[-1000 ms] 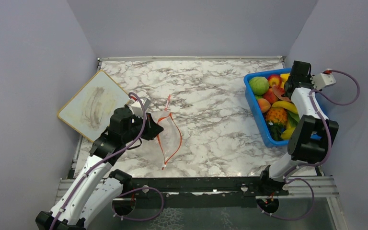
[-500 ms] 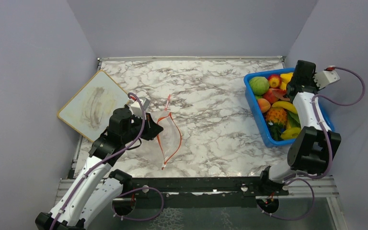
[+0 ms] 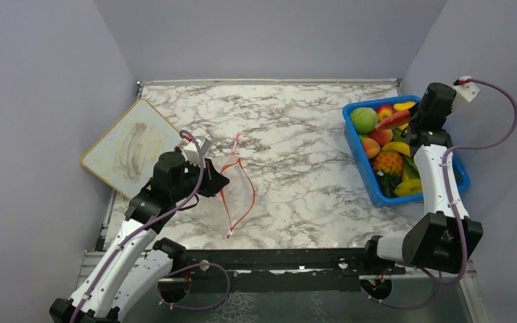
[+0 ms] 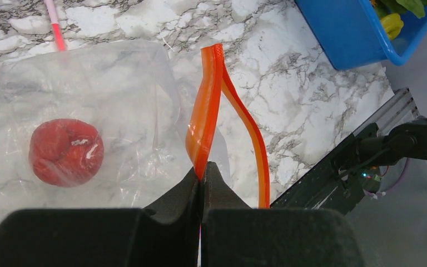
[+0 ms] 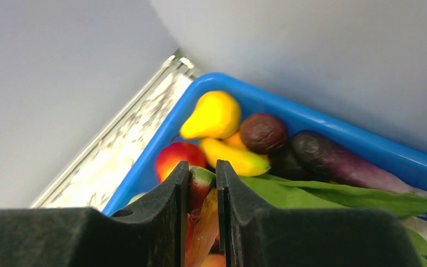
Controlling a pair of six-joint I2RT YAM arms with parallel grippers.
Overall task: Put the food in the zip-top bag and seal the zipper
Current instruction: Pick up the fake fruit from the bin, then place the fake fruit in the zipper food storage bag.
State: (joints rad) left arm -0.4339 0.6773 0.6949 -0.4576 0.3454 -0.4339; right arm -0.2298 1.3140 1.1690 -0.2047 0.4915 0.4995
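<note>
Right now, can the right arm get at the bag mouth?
Probably yes. Left gripper pinches the zipper, holding the bag open, and only bare table lies between it and the right gripper, shut on the watermelon slice over the bin. Long stretch, though.

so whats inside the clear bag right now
One red round fruit shows through the clear bag. Nothing else visible inside; the left end effector, pinching the orange zipper, covers the bag's near edge.
</note>
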